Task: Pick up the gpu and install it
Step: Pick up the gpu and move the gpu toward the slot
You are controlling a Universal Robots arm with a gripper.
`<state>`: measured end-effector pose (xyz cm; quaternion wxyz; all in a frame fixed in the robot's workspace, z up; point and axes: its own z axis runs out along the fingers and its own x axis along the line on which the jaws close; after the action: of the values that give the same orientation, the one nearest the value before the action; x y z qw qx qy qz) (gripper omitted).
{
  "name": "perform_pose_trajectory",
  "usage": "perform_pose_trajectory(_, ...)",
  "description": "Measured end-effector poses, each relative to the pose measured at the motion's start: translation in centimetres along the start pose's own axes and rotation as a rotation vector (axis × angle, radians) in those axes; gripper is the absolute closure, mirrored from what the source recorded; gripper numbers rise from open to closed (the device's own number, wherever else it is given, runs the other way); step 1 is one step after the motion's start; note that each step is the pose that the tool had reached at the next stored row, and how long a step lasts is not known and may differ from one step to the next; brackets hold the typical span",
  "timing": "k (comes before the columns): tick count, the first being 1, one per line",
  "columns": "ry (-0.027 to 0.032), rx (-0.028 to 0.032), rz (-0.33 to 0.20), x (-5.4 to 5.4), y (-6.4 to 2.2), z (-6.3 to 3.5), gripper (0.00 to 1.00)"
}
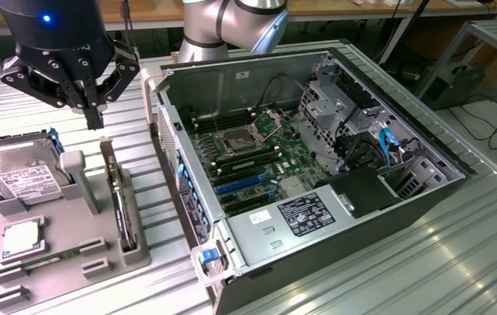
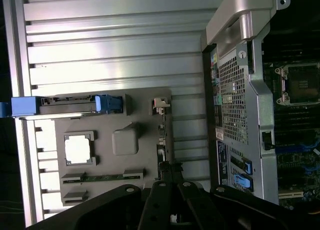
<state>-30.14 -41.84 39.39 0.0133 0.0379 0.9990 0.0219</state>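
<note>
Black fingers [image 1: 95, 117] pressed together, empty, hovering above bracket end of gpu [image 1: 119, 200]: thin flat dark card, pale metal bracket, standing on edge in slot of matte grey plastic tray [image 1: 64, 226] below. Good grasp likely: part fingers, straddle thin top edge squarely, lift straight. Beyond: open steel computer case [image 1: 230, 79] on ribbed metal desk [image 1: 406, 275].

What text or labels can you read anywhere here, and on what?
No text can be read.
White label on the hard drive: printed lines, too small to read.
Dark label on the power supply: white print, too blurred to read.
</note>
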Motion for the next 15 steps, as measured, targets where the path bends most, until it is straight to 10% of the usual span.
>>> perform_pose_trajectory(8,0.0000,0.0000,0.000,0.00,0.00,0.00,0.46)
perform_pose_trajectory(15,0.0020,0.0006,-0.007,0.00,-0.34,0.60,0.40)
